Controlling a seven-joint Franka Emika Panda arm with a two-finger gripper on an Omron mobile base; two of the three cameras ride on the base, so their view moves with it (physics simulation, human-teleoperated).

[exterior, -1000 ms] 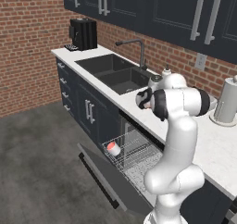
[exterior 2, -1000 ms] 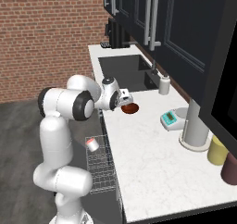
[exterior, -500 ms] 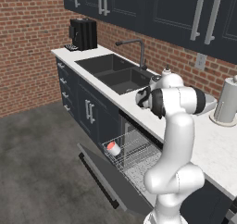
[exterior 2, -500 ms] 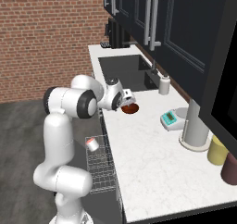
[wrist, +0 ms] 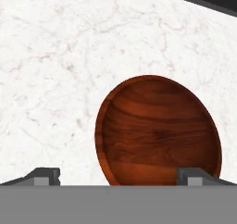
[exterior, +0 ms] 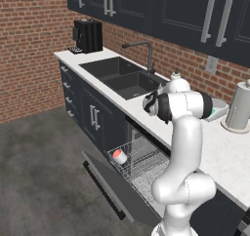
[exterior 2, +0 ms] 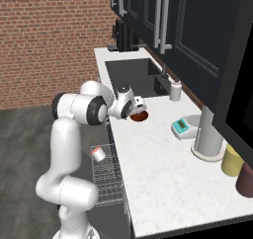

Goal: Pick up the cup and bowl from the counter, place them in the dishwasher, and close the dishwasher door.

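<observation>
Red-brown wood bowl [wrist: 157, 131] is the landmark; it sits flat on the counter [wrist: 55, 56], not lifted.

Left base view: arm elbow blocks the bowl. Forearm has swung a bit further over the counter edge than a second ago. Cup [exterior: 119, 156] already lies on its side in the dishwasher [exterior: 141, 164] rack, below and on the floor side of where the bowl sits. Door [exterior: 110, 186] is dropped fully open in front of the rack.

Right base view: gripper [exterior 2: 140, 106] is now right over the bowl [exterior 2: 139, 116], at its near rim; a second ago it hung slightly further left, toward the counter's front edge. Scale [exterior 2: 181, 127] and steel canister [exterior 2: 207, 134] stand close together, on the wall side of the bowl. The cup [exterior 2: 98, 153] shows in the rack, below the counter edge from the bowl.

Hand view: fingers [wrist: 44, 176] spread wide, one tip outside the bowl's left rim, the other over its right rim. Nothing is held. The bowl is off-centre toward the right tip, so the jaws don't straddle the rim cleanly.

Read: cup step done, bowl approach nearly finished. Judgement: it needs a small shift so one finger goes inside the rim and one outside, then descend and close. Shallow glossy rim, so slip risk on a pinch. Door close comes last.
</observation>
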